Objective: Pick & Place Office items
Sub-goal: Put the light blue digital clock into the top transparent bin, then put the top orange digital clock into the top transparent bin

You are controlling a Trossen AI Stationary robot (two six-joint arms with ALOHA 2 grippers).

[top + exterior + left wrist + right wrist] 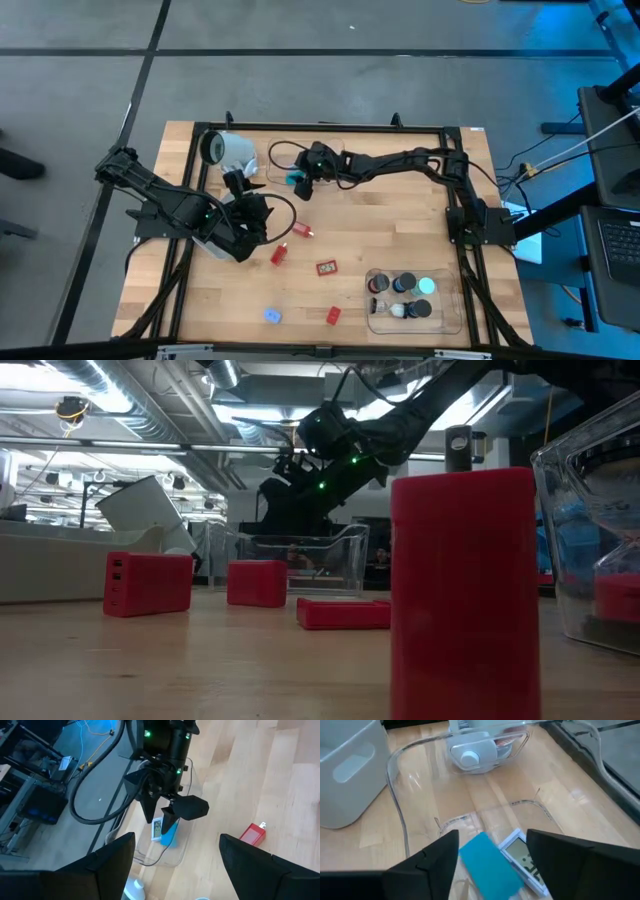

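A blue rectangular piece lies beside a white display device on the floor of the clear tray (400, 835) at the table's far middle. It also shows as the blue piece (297, 180) and the blue piece (164, 832). My right gripper (492, 852) hangs just above it, open, one finger on either side; no touch shows. My left gripper (175, 870) waits open over the table's left part, pointing at that tray. Red blocks (279, 254), (303, 232), (327, 267) and a small blue piece (272, 316) lie flat on the wood.
A white-grey cylinder (232, 150) lies at the far left beside the clear tray. A second clear tray (455, 320) at the near right holds several sand timers (407, 284). Another red block (332, 315) lies near the front edge. Bare wood lies mid-table.
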